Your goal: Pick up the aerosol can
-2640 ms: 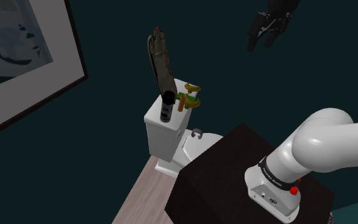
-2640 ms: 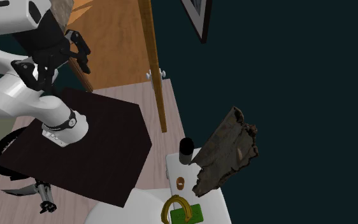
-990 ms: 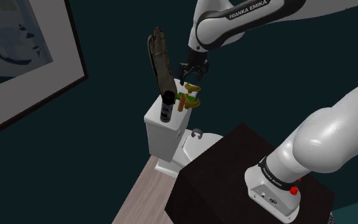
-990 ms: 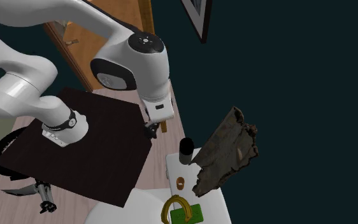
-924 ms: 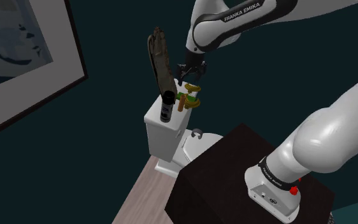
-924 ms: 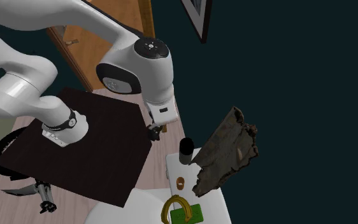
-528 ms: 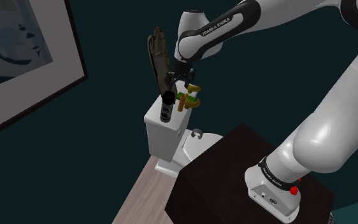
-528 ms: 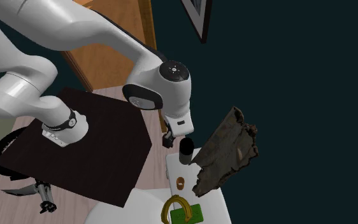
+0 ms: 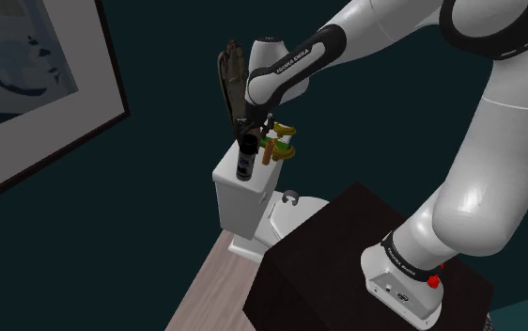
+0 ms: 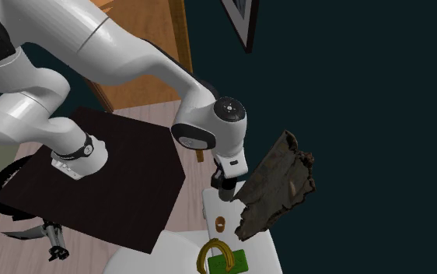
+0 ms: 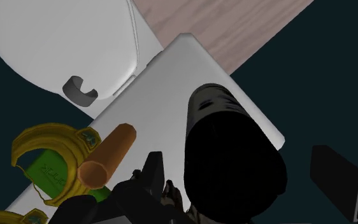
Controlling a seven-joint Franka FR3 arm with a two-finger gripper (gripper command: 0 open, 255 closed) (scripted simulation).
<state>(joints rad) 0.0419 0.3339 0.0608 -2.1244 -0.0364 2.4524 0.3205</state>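
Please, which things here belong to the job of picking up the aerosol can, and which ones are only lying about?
For the job: black aerosol can, standing on the toilet tank; the claw, open, one finger on each side of the can.

Lying about: brown cylinder; green block with a yellow ring; ragged brown slab; framed picture.
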